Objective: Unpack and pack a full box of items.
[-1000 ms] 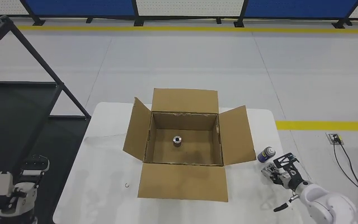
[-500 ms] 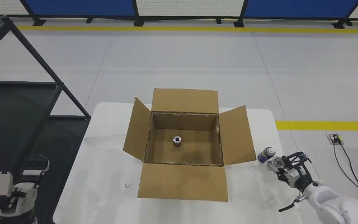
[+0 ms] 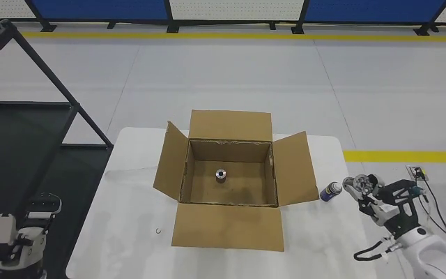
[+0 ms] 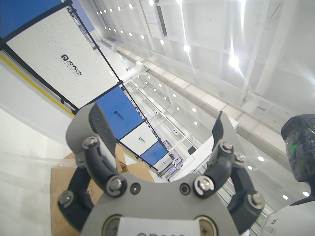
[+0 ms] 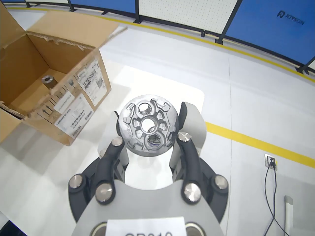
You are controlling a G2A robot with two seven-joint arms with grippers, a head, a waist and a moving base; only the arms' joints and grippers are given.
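Matt cardboard, dull cast metal
The box (image 3: 228,228) is matt brown cardboard with paper labels (image 5: 73,117); the disc (image 5: 128,130) is rough grey cast metal.

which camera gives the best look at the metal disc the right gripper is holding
The right wrist view: the metal disc sits face-on, holes and notches clear, clamped in the right gripper. The top view shows it small, beside the spray can. The left wrist view faces the ceiling.

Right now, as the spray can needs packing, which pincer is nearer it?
Right. The right pincer, holding a metal disc, sits beside the spray can; the left pincer is beyond the box, off the table's opposite side.
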